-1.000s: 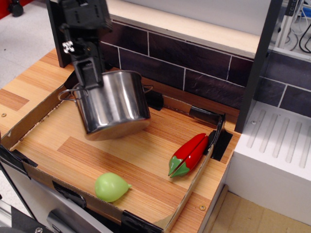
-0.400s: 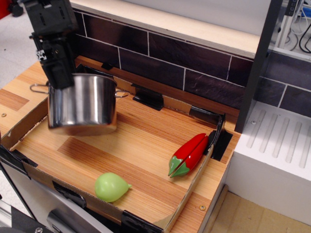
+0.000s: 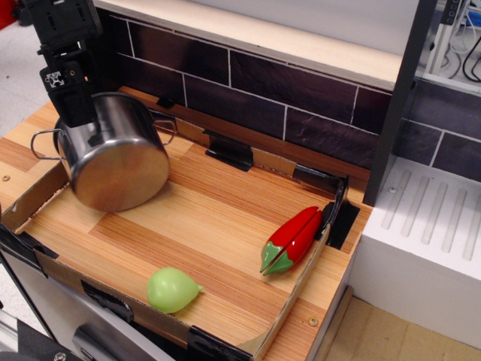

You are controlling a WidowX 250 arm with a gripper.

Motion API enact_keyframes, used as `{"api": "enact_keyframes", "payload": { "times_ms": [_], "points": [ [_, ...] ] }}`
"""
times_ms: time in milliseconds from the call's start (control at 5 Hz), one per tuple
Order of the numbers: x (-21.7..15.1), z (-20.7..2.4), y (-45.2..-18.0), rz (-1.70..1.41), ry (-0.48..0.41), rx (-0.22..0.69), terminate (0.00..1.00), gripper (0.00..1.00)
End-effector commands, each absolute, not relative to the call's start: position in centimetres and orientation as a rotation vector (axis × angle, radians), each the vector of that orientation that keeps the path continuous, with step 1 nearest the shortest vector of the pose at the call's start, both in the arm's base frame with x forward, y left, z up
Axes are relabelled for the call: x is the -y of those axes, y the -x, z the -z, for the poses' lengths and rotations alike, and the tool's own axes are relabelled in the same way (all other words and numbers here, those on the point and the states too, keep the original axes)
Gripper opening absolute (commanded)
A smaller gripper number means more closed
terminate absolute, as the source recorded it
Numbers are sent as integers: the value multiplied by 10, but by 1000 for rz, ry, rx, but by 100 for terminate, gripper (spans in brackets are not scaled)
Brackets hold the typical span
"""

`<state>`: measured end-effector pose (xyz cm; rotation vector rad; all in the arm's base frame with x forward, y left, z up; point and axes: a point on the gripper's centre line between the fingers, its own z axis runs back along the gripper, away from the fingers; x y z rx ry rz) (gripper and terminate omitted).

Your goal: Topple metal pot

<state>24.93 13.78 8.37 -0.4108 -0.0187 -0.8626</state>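
— Steel, was it? How did the metal pot (image 3: 114,156) look?

— Polished stainless steel, mirror-bright on its sides, cylindrical and much bigger than the toys near it. It was tilted, its rim leaning toward the far left and its flat base turned toward the near right, so the underside showed as a dull round disc. Two thin wire loop handles stuck out at the rim, one to the left and one to the right.

— And where was it?

— At the far left of the wooden tray (image 3: 225,226), by the cardboard edge, well apart from the red pepper (image 3: 293,240) on the right and the green vegetable (image 3: 172,289) at the near edge.

— What of the gripper (image 3: 77,114)?

— Black, it came down from the top left corner, and its fingers met the pot's rim on the far left side. It appeared clamped on that rim, one finger outside the wall; the other could not be seen.

— Was the pot resting on the wood?

— That could not be told.
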Motion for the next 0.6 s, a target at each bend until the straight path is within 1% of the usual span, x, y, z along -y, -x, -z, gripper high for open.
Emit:
{"api": "enact_keyframes", "payload": {
  "times_ms": [0, 200, 400],
  "points": [
    [-157, -123, -257, 833, 103, 205, 0, 100],
    [-162, -141, -258, 801, 30, 242, 0, 100],
    [-162, -167, -254, 758, -13, 285, 0, 100]
  ]
}}
